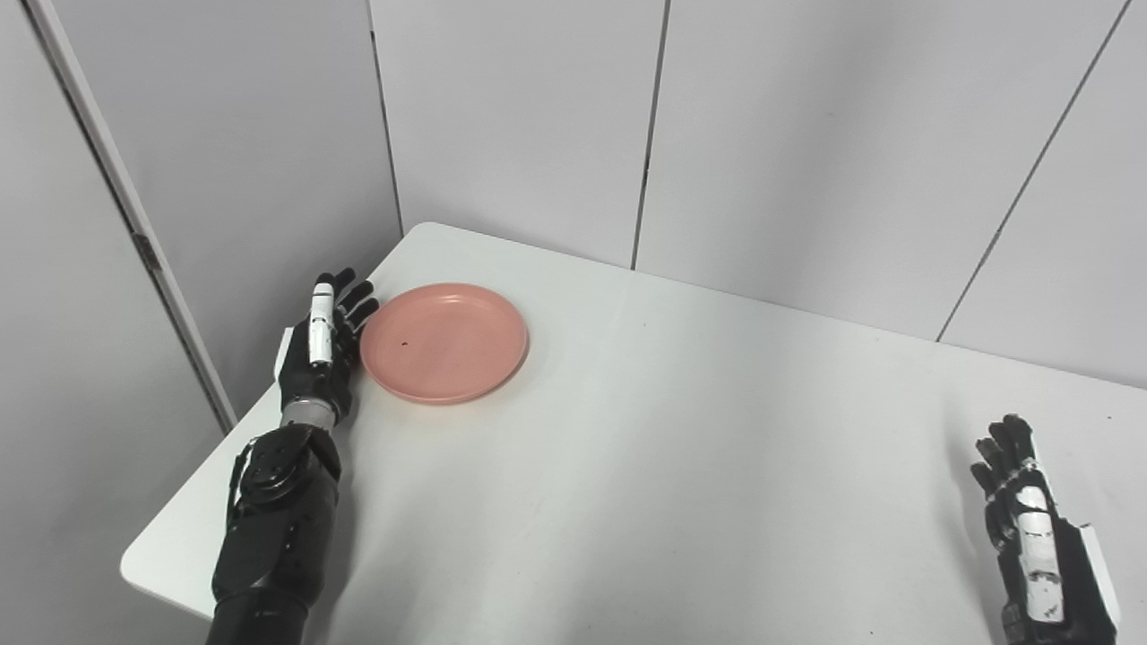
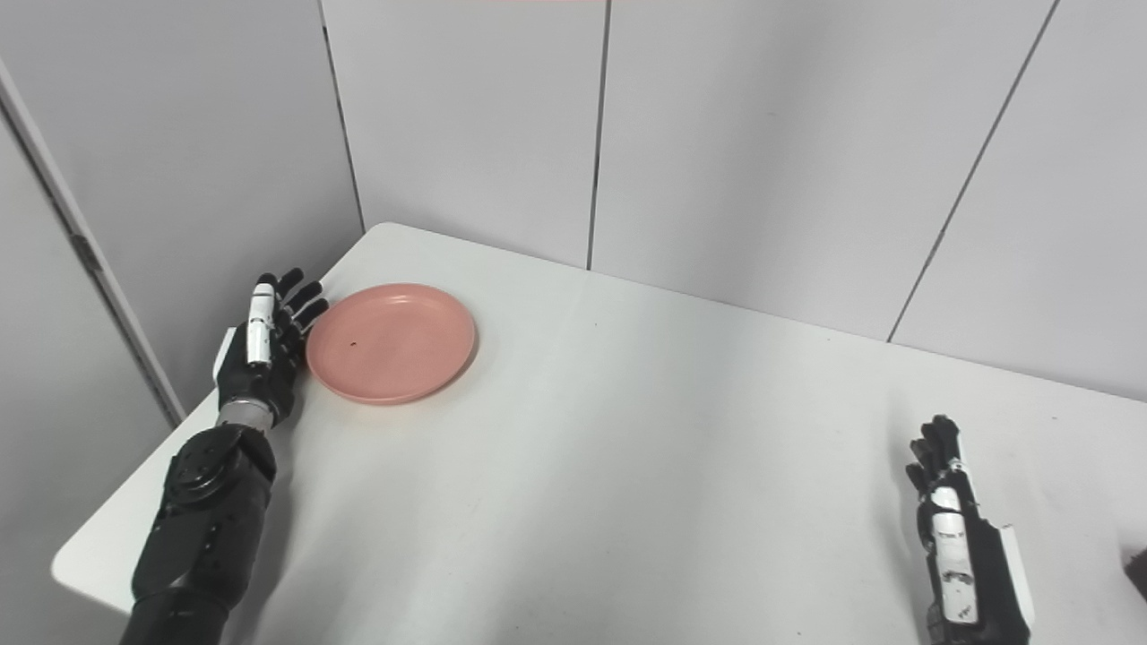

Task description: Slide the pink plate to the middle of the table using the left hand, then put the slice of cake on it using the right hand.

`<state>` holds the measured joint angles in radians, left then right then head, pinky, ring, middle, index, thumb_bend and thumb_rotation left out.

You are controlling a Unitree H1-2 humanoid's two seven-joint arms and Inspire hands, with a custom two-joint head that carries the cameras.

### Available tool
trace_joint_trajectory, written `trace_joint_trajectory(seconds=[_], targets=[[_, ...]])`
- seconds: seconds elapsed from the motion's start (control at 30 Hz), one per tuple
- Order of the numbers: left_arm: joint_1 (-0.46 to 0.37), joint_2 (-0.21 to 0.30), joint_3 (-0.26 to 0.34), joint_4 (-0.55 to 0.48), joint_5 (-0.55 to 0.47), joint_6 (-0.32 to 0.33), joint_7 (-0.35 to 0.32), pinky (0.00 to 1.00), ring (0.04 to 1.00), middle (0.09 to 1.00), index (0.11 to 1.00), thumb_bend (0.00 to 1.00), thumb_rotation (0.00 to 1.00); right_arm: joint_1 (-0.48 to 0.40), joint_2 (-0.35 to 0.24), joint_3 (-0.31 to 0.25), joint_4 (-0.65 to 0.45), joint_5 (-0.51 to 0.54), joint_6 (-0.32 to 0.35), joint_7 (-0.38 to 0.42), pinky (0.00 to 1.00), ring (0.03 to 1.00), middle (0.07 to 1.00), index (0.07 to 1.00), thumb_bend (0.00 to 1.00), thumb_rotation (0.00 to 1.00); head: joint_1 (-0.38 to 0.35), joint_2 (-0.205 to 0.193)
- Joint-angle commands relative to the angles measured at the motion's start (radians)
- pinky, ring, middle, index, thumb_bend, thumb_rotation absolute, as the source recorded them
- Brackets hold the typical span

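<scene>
A round pink plate lies flat near the table's far left corner, empty but for a small dark speck. My left hand stands on edge right beside the plate's left rim, open, with its fingers stretched out along the rim. My right hand rests at the near right of the table, open and holding nothing. A dark brown sliver at the right edge of the right eye view may be the slice of cake; most of it is cut off.
The white table has its left edge just behind my left hand and its far edge against grey wall panels. A light strip runs down the wall at the left.
</scene>
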<state>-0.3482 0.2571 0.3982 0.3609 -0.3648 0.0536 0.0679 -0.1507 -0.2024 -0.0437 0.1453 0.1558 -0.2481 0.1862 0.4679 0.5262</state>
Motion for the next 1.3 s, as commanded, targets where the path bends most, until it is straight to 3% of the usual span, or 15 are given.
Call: trace_joint_trajectory(seconds=[0.0,0.6,0.97,1.27], targets=[[-0.018,-0.005,-0.014,-0.024,0.005,0.008,-0.009,0.87,0.878,0.865,0.857,0.39,1.0,0.097,0.003,0.0,0.059,-0.005,-0.015,0.006,0.99,0.978,0.994,0.999,0.36,1.0,-0.004,0.003],[-0.016,-0.076,-0.082,-0.062,0.012,0.031,-0.004,0.88,0.873,0.868,0.853,0.39,1.0,0.1,0.007,0.001,0.05,-0.013,-0.014,0.005,1.0,0.98,0.996,1.0,0.36,1.0,-0.015,0.01],[-0.023,-0.11,-0.121,-0.063,-0.004,0.054,-0.026,0.87,0.875,0.875,0.859,0.39,1.0,0.098,0.017,0.005,0.043,-0.03,-0.011,-0.005,0.99,0.973,0.989,0.998,0.39,1.0,-0.053,0.021],[-0.02,-0.158,-0.162,-0.086,0.001,0.079,-0.045,0.86,0.868,0.871,0.858,0.39,1.0,0.105,0.034,0.01,0.014,-0.026,0.012,-0.008,0.98,0.972,0.995,1.0,0.35,1.0,-0.094,0.036]])
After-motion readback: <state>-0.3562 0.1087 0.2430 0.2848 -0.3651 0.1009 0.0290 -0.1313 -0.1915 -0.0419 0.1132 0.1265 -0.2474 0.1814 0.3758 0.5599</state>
